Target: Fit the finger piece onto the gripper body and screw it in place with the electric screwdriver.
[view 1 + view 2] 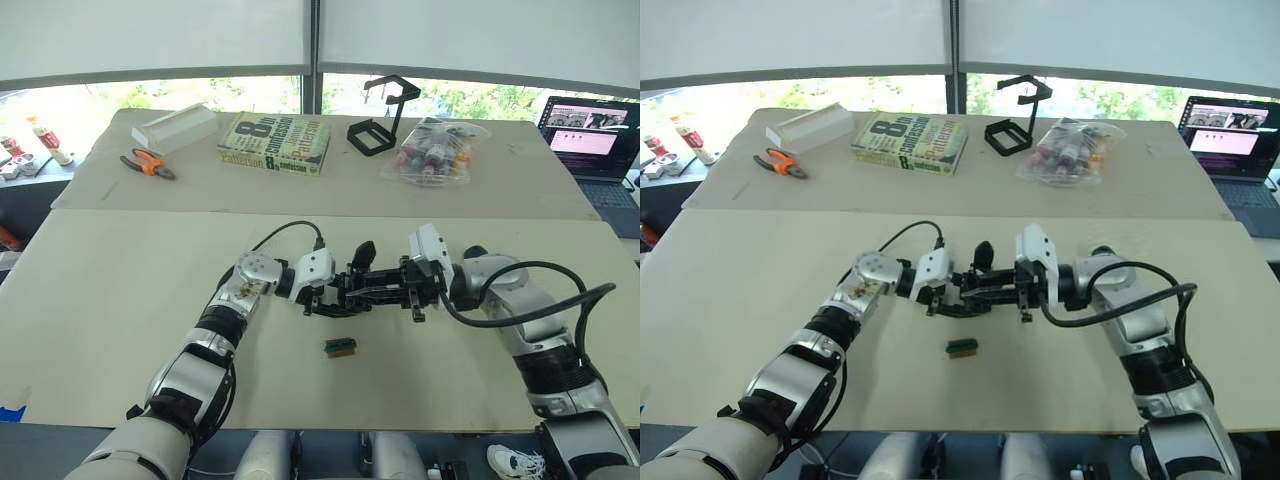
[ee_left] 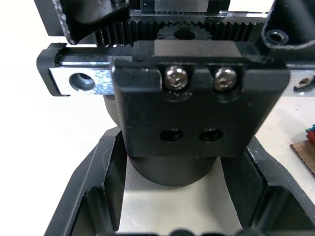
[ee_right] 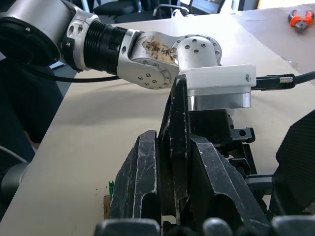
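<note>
Over the middle of the table, the gripper body (image 1: 362,285) is held between my two grippers, its one pointed black finger (image 1: 365,252) sticking up. My left gripper (image 1: 333,297) is shut on its stubby cylindrical base (image 2: 172,172); two silvery screws and a toothed rack show on its front. My right gripper (image 1: 400,288) comes from the other side. In the right wrist view its fingers (image 3: 138,182) are shut on the flat black finger piece (image 3: 178,123), whose far end rests against the gripper body. The electric screwdriver is out of view.
A small green-and-brown block (image 1: 340,347) lies on the table just in front of the grippers. On the far table are a book (image 1: 275,142), orange pliers (image 1: 147,164), a white box (image 1: 175,127), a black wire-frame stand (image 1: 383,120) and a bag of bottles (image 1: 435,148). A laptop (image 1: 590,135) stands at the far right.
</note>
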Motion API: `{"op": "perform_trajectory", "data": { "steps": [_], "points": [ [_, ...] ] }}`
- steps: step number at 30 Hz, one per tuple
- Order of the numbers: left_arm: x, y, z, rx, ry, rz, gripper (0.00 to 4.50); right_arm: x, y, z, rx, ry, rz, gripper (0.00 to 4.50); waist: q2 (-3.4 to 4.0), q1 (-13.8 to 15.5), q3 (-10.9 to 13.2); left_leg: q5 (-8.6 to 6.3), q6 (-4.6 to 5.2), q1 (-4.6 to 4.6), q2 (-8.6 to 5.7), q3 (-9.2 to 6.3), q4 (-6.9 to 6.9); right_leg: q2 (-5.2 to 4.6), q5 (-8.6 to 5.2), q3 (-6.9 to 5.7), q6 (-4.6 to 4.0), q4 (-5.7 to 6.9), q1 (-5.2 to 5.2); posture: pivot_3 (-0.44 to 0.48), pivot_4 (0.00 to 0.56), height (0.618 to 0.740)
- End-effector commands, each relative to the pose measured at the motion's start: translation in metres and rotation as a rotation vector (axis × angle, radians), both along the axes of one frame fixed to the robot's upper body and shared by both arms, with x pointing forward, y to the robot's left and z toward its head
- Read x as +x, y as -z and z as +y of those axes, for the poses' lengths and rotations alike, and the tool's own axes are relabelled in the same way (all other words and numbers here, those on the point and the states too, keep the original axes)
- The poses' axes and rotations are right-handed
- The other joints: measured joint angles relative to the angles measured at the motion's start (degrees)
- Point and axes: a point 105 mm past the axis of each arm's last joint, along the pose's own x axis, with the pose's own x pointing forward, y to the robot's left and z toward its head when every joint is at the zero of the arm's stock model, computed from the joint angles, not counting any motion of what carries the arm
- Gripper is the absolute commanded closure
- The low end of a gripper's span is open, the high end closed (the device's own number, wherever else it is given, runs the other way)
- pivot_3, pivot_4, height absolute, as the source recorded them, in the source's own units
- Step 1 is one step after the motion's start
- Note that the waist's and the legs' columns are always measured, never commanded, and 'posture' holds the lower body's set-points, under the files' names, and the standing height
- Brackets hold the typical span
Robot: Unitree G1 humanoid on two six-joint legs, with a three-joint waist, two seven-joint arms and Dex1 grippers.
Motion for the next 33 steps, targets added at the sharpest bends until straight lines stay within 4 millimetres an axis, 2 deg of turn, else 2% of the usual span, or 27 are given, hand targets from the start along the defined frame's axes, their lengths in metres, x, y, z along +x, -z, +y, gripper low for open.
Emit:
{"op": "perform_trajectory", "data": {
  "steps": [1, 4, 8, 13, 18, 22, 28, 33],
  "points": [
    [-0.001, -0.007, -0.004, -0.019, 0.018, -0.023, 2.23, 0.000, 0.040, -0.006, -0.120, 0.079, 0.136, 4.11, 0.00, 0.0, 0.0, 0.04, -0.07, 0.00, 0.00, 0.00, 0.01, 0.00, 0.00, 0.00, 0.00, 0.00, 0.02, 0.000, 0.150, 0.740],
    [-0.002, -0.006, -0.003, -0.020, 0.019, -0.021, 2.23, 0.006, 0.041, -0.010, -0.118, 0.177, 0.137, 4.11, -0.06, -0.1, -0.1, 0.07, -0.12, 0.01, 0.02, 0.01, 0.01, 0.00, 0.00, 0.00, 0.00, -0.01, 0.05, 0.000, 0.150, 0.740],
    [-0.002, -0.005, -0.002, -0.019, 0.011, -0.016, 2.23, 0.006, 0.045, -0.014, -0.148, 0.197, 0.140, 4.11, -0.05, -0.1, -0.1, -0.06, 0.10, 0.09, 0.06, 0.00, -0.01, 0.00, 0.00, 0.00, 0.00, -0.03, 0.03, 0.000, 0.150, 0.740],
    [-0.002, -0.004, -0.002, -0.020, 0.009, -0.014, 2.23, 0.015, 0.048, -0.015, -0.177, 0.215, 0.146, 4.11, -0.04, -0.2, -0.2, -0.04, 0.06, 0.13, 0.09, -0.03, -0.04, 0.01, 0.04, -0.02, -0.06, 0.02, 0.02, 0.000, 0.150, 0.740],
    [-0.002, -0.004, -0.001, -0.021, 0.007, -0.013, 2.23, -0.004, 0.044, -0.010, -0.169, 0.063, 0.171, 4.12, -0.03, -0.1, -0.2, -0.04, 0.06, 0.13, 0.08, -0.03, -0.01, 0.01, 0.06, -0.01, -0.10, 0.02, 0.03, 0.000, 0.150, 0.740],
    [-0.003, -0.004, -0.001, -0.021, 0.007, -0.014, 2.23, -0.011, 0.045, -0.009, -0.175, 0.037, 0.170, 4.12, -0.01, 0.0, -0.2, -0.03, 0.05, 0.10, 0.08, -0.06, -0.05, 0.01, 0.03, -0.06, -0.05, -0.02, 0.02, 0.000, 0.150, 0.740],
    [-0.003, -0.004, -0.002, -0.022, 0.010, -0.013, 2.23, 0.002, 0.044, -0.007, -0.132, 0.216, 0.176, 4.12, -0.02, -0.1, -0.2, 0.06, -0.12, 0.07, 0.06, -0.02, -0.06, 0.01, 0.02, -0.07, -0.03, -0.06, 0.11, 0.000, 0.150, 0.740],
    [-0.002, -0.006, -0.003, -0.023, 0.011, -0.014, 2.23, 0.005, 0.049, -0.013, -0.173, 0.250, 0.191, 4.12, -0.02, -0.2, -0.2, -0.08, 0.11, 0.10, 0.11, -0.03, -0.07, 0.00, 0.01, -0.06, -0.04, -0.07, 0.00, 0.000, 0.150, 0.740]
  ]
}}
